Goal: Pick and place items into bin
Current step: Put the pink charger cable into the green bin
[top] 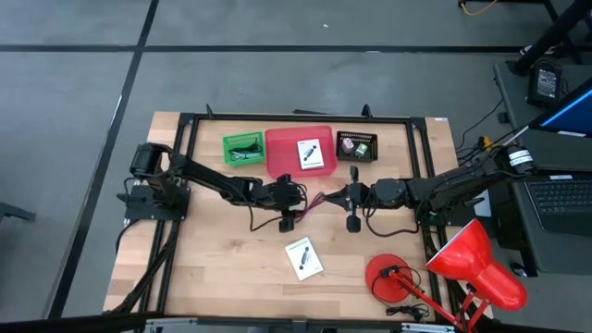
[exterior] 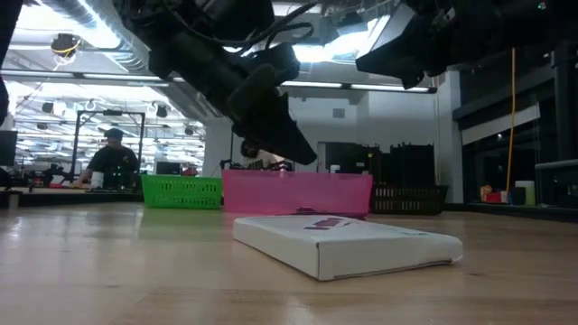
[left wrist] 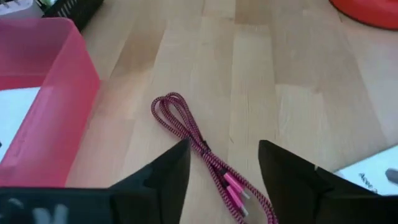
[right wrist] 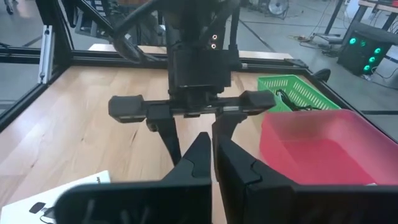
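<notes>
Pink cord [left wrist: 205, 152]: loose on the surface, coiled, just beside the pink bin's wall; it lies under my left gripper [left wrist: 224, 163], between the jaws but not touched by them. I judge it the item in hand, not yet binned.
White card on surface [top: 303, 259]: lies flat, well apart from the bins, toward the front edge. Left to do.
White card in bin [top: 310, 154]: lies inside the pink bin [top: 282, 143]. I count this one done.
Green basket [top: 242, 149]: beside the pink bin, something dark and thin inside; I cannot tell what.
Dark basket [top: 357, 146]: on the pink bin's other side, small green and pinkish pieces inside.
Left jaws: standing apart, holding nothing.
Right gripper [top: 352, 196]: faces the left one across the cord; jaws closed together, nothing between them.
Red lamp [top: 462, 264]: front right corner, not part of the job.
Progress, as I judge it: partway; one cord and one card remain out.
</notes>
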Available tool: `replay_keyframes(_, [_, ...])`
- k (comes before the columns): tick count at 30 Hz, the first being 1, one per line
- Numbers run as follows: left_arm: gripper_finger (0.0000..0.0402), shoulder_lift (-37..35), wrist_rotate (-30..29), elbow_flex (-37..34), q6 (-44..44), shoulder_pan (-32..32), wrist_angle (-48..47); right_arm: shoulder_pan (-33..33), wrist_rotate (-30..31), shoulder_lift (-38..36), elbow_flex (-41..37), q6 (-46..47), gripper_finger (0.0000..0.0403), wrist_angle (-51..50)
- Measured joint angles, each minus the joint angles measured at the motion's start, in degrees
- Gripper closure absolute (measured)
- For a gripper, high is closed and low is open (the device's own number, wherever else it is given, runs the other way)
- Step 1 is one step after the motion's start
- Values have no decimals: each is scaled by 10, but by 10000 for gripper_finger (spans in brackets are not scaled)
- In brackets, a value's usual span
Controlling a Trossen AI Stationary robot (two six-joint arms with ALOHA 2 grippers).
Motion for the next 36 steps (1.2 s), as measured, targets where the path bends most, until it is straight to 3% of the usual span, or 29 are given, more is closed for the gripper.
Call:
replay_keyframes(10, [194,22,-5,0,-23,0,6,0,0,0,0,2,396,3])
replay_keyframes(27, [201,101,-1,0,-80,0,27,0,0,0,0,3,395,3])
replay_keyframes(36, [225,97,0,2,-80,0,-19,0,0,0,0,3,395,3])
